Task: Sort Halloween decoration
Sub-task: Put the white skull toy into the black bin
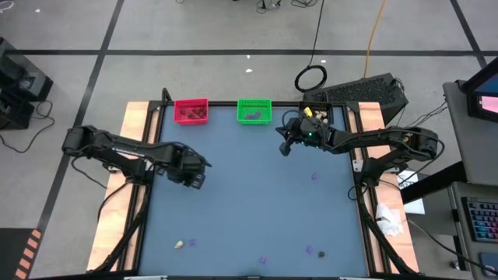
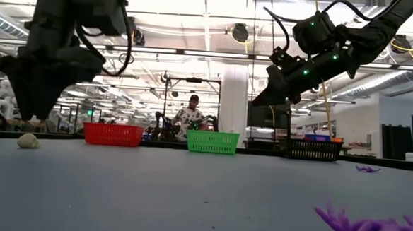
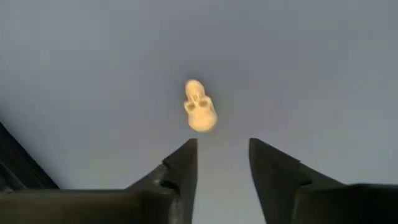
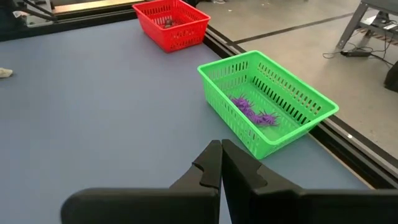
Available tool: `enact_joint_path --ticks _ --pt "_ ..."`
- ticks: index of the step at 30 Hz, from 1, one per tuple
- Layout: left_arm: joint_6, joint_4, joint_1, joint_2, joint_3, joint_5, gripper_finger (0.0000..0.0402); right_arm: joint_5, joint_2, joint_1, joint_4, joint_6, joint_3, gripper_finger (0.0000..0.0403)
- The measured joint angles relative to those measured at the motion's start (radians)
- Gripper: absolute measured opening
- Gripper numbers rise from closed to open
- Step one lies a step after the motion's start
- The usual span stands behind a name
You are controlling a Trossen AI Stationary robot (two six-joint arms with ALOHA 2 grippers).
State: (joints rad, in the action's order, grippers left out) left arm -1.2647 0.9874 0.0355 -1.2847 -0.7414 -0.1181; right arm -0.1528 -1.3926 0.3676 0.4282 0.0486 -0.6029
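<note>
- A spiky purple plastic spider (image 2: 370,228) is seen nearest on the blue-grey table (image 1: 249,202), not yet sorted.
- A small cream-white skull trinket (image 3: 199,106) lies just ahead of the left gripper (image 3: 222,163), whose fingers stand parted, apparently for picking.
- The right gripper (image 4: 221,163) is closed and empty near the green slotted plastic basket (image 4: 273,102), where purple pieces are collected; the red basket (image 4: 171,23) stands beyond.
</note>
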Motion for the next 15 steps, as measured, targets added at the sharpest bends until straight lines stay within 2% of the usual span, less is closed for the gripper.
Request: enact_joint_path --ticks 5,8,15 --pt "0.049 0.002 -0.038 -0.037 0.0 0.034 0.017 0.0 0.0 0.0 0.0 0.001 0.0 0.0" --pt "0.094 0.001 -0.055 -0.038 0.015 0.028 0.0173 0.0 0.0 0.0 0.0 0.002 0.0 0.0" --pt "0.081 -0.043 -0.053 -0.038 0.045 -0.035 0.0173 0.0 0.0 0.0 0.0 0.009 0.0 0.0"
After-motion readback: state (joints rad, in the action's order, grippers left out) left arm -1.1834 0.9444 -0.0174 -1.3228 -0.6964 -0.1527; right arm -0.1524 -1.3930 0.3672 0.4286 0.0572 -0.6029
